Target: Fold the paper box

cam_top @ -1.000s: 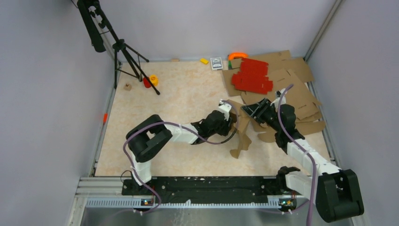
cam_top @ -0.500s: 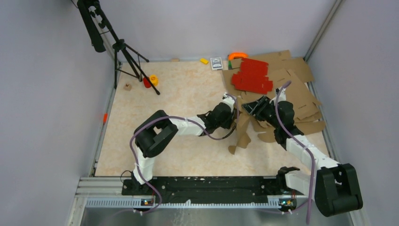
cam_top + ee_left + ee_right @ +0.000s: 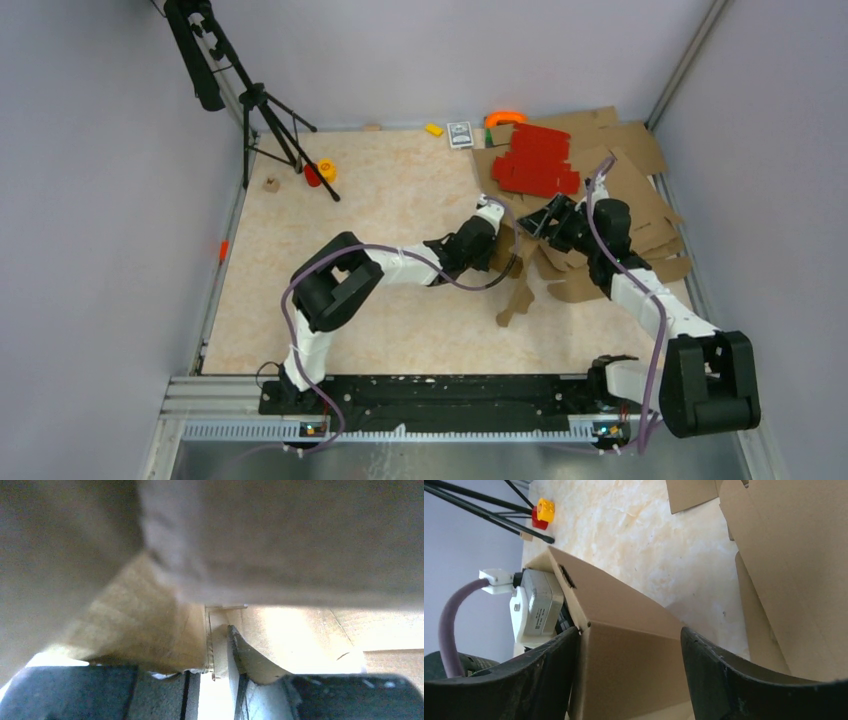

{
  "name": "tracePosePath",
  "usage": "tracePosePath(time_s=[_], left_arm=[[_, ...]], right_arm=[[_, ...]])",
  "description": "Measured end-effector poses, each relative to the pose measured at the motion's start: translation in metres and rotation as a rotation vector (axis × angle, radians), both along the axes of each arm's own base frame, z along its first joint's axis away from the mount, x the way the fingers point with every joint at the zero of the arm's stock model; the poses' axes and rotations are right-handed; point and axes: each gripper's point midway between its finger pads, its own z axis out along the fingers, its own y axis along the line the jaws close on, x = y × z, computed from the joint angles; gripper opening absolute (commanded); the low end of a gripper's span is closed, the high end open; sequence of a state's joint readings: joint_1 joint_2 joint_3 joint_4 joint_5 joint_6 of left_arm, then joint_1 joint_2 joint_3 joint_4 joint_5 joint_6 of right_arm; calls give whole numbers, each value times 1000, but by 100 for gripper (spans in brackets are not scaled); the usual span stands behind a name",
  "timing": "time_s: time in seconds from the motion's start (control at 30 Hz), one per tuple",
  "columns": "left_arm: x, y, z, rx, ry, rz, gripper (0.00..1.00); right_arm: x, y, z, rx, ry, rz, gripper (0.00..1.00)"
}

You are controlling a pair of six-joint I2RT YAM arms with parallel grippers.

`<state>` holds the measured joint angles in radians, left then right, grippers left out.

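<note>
Cardboard paper box point(image 3: 619, 612) has shifted farther back; right tool point(image 3: 629, 634) now spreads wide astride a panel, left tool point(image 3: 498, 250) narrows on an edge, hold uncertain, so folding's barely begun.

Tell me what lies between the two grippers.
The paper box stands between left gripper and right gripper, clearest in the top external view.
</note>
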<state>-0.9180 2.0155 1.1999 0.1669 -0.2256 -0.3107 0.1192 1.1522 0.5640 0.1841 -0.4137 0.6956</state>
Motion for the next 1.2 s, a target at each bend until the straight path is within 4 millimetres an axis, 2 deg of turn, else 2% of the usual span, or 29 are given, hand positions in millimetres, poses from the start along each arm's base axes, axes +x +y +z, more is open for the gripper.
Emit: tracePosePath(time_s=[0.13, 0.33, 0.5, 0.6, 0.97, 1.2], left_arm=[[5, -3, -1, 9, -13, 4, 22], [6, -4, -1, 36, -48, 21, 17], [5, -2, -2, 71, -93, 57, 1], [6, 1, -2, 91, -118, 87, 0], [5, 2, -4, 60, -154, 117, 0], [5, 2, -4, 54, -154, 119, 0]], right_arm=[[-1, 0, -5, -33, 14, 27, 78], [1, -2, 0, -65, 3, 41, 77], [0, -1, -2, -61, 13, 51, 83], [-2, -3, -1, -70, 12, 47, 87], [-7, -7, 1, -92, 7, 41, 89], [-15, -18, 16, -142, -35, 0, 87]])
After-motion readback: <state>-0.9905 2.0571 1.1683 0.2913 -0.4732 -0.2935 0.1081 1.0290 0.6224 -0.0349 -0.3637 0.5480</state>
